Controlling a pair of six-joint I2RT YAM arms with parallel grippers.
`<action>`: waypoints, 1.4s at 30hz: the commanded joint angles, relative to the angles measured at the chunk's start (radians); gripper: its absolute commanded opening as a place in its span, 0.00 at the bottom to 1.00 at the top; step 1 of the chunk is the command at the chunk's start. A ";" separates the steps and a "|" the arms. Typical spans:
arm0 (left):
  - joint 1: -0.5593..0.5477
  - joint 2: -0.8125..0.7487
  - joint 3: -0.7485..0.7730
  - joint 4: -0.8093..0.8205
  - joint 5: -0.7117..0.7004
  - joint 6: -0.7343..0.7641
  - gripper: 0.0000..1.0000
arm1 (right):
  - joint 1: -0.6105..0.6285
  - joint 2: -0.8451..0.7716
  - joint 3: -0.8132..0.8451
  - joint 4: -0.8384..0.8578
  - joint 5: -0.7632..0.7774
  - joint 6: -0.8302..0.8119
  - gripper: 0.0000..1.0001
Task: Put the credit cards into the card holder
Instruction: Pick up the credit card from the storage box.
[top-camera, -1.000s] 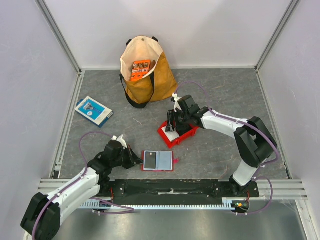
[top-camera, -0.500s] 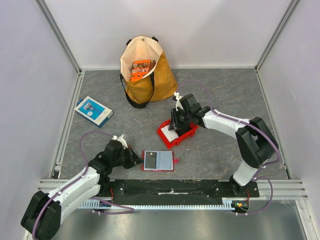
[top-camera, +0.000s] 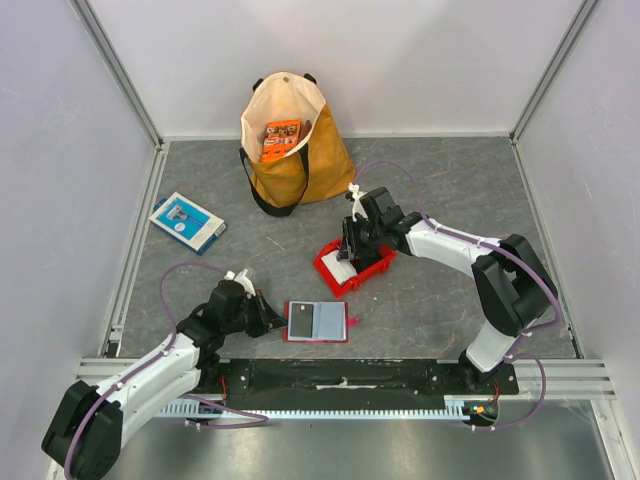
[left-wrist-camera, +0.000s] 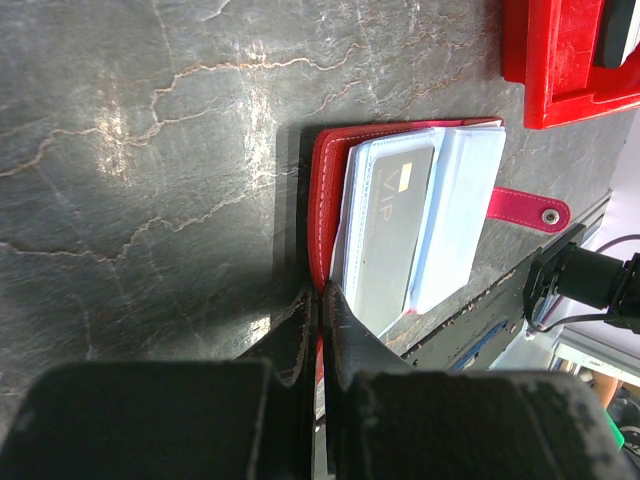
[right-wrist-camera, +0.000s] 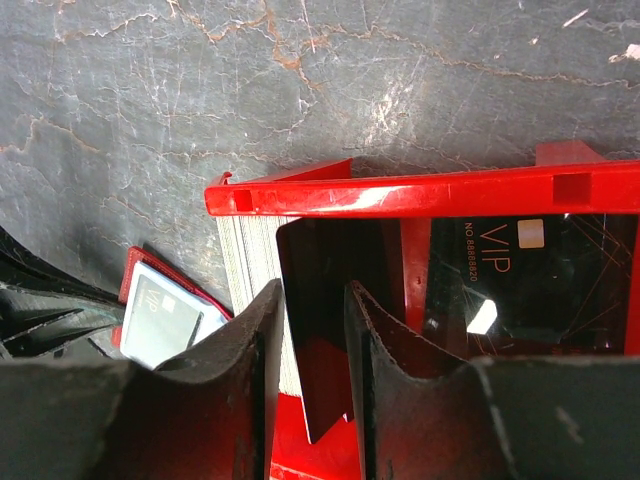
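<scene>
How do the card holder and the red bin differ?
The card holder lies open and flat, one dark card in its pocket; the bin is a walled tray holding stacked cards. The left hand pinches the holder's edge; the right hand reaches into the bin. Both are red.

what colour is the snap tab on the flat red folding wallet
Pinkish red snap tab, clearest in left wrist view.

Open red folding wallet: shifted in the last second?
No. The open red folding wallet keeps the same spot just beyond the black base plate in the top view; the left tool grips its left edge.
</scene>
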 joint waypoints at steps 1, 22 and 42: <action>-0.002 0.008 0.021 0.013 0.001 0.001 0.02 | -0.008 -0.040 0.006 0.014 -0.017 0.005 0.40; 0.000 0.004 0.019 0.011 0.001 0.005 0.02 | -0.022 0.001 0.010 0.022 -0.011 0.003 0.66; 0.000 0.004 0.019 0.013 0.006 0.003 0.02 | -0.025 -0.008 0.004 0.039 -0.123 0.017 0.42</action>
